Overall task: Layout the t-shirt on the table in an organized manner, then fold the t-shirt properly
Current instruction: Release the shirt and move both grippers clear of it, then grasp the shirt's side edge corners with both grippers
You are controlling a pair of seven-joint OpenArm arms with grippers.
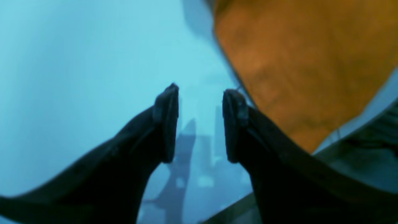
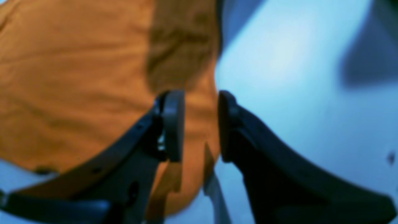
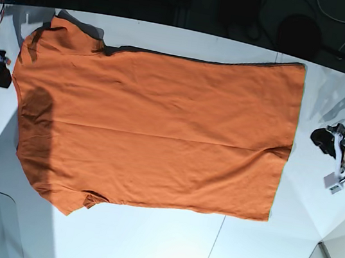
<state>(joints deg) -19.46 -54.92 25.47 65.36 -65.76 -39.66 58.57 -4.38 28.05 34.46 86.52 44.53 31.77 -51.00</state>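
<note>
Right gripper point(image 2: 200, 124), jaws parted and holding nothing, hovers near the edge of the t-shirt point(image 3: 153, 126) lying flat on the table point(image 3: 143, 235); left gripper point(image 1: 200, 123), also parted, hovers beside the opposite edge.

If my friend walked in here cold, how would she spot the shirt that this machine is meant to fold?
Start at the big white table that fills most of the base view. Spread flat across its middle, sleeves toward that view's left and straight hem toward its right, lies the t-shirt. It is plain orange with no print, and it is the only cloth there; everything beside it is dark robot hardware.
</note>
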